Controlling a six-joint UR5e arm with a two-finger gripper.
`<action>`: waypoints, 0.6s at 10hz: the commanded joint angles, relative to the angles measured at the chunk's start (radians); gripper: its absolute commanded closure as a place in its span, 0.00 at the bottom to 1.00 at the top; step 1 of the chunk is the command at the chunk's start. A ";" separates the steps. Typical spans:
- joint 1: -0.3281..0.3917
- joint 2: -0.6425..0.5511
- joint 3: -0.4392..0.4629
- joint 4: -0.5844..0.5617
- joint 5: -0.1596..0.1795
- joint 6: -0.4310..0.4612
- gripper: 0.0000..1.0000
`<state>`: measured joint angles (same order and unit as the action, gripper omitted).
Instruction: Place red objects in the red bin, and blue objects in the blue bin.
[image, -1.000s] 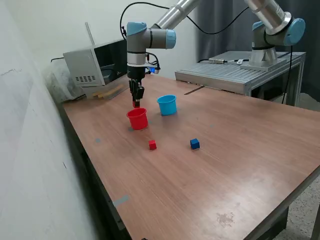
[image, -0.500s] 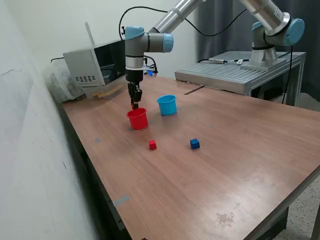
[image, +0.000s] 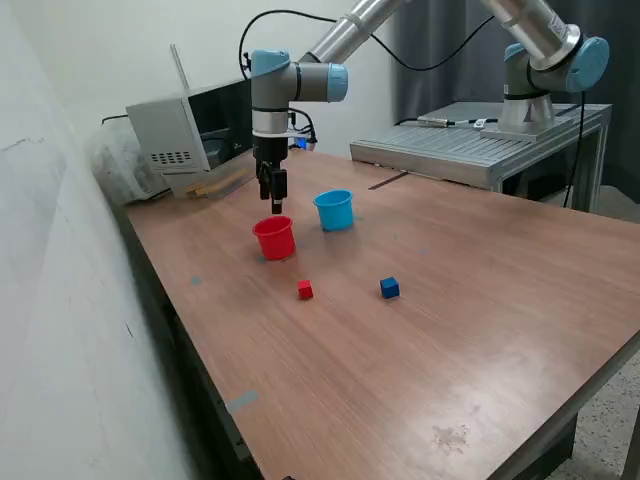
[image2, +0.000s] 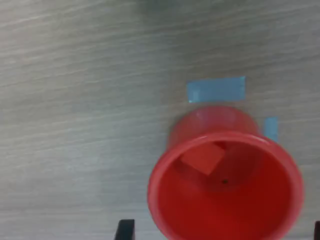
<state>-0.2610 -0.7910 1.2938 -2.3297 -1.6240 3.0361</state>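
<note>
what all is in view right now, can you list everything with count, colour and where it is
red cup: one, bright red, upright on the table under the gripper
red cube in the cup: one, red, lying inside the red cup, seen in the wrist view
red cube on the table: one, red, in front of the red cup
blue cube: one, dark blue, to the exterior view's right of the loose red cube
blue cup: one, light blue, upright, to the exterior view's right of the red cup
table: one, brown wood
gripper: one, dark, above the red cup, empty; fingers appear spread
</note>
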 joint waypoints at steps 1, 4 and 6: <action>0.034 -0.113 0.074 0.016 0.006 -0.005 0.00; 0.174 -0.322 0.166 0.136 0.006 0.018 0.00; 0.238 -0.352 0.174 0.147 -0.002 0.169 0.00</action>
<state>-0.0765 -1.1053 1.4536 -2.2005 -1.6220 3.1128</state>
